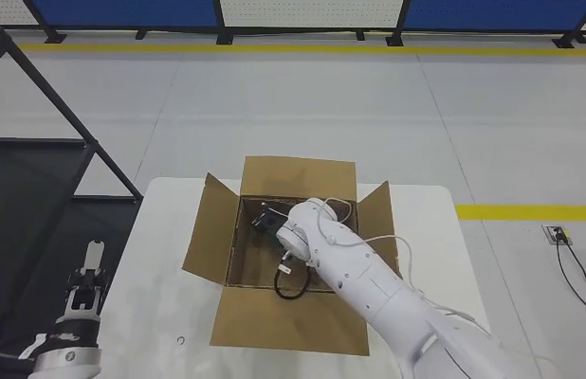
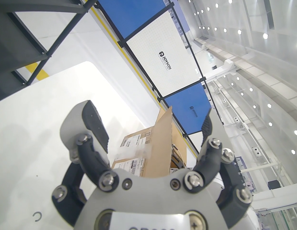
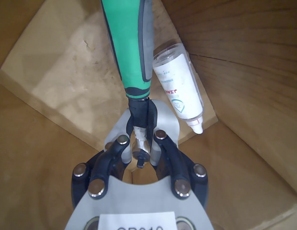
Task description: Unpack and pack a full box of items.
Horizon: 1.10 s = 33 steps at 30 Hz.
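Note:
An open cardboard box (image 1: 283,322) stands in the middle of the white table (image 1: 160,313), flaps spread; it shows too as the box (image 2: 160,142) ahead of the left wrist. My right arm (image 1: 340,265) reaches down inside it. My right gripper (image 3: 141,123) is shut on the dark shaft of a green-and-grey handled screwdriver (image 3: 129,41), which points away toward the box floor. A clear bottle (image 3: 179,87) with a white label and a white cap lies beside it against the box wall. My left gripper (image 2: 151,120) is open and holds nothing, low at the table's near left corner, left gripper (image 1: 89,261).
A black cable loop (image 1: 290,284) hangs from the right arm over the box. A dark metal frame (image 1: 46,180) stands left of the table. A small ring mark (image 1: 180,340) lies on the table near the box's front flap. Blue and white partition panels (image 2: 162,58) line the far floor.

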Motion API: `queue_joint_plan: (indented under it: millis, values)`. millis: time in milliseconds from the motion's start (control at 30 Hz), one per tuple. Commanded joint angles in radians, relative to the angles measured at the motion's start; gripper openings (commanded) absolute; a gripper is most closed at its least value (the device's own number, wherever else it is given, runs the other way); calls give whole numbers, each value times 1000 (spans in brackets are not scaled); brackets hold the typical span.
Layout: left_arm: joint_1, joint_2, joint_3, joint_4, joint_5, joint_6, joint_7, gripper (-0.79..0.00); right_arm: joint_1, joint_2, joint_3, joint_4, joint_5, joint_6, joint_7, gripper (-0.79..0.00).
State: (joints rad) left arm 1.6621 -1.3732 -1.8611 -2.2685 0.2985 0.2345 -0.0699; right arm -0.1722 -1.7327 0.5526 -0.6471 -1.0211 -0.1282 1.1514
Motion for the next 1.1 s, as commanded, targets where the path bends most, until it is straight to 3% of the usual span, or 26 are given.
queue_joint_plan:
  millis: [0,233,433,867,1067]
  values:
    - [-5,1,5,2,5,1,-4,0,-31,24,17,-110,-39,35,33,-785]
    - [-15,2,14,9,14,2,-15,0,-216,134,142,-583,-264,147,206,-785]
    - [-18,2,17,11,27,6,1,0,-393,197,277,-898,-393,131,275,-785]
    - [-18,2,17,11,27,6,1,0,-420,202,281,-918,-413,91,256,-785]
    - [-18,2,17,11,27,6,1,0,-458,210,375,-1077,-413,145,310,-785]
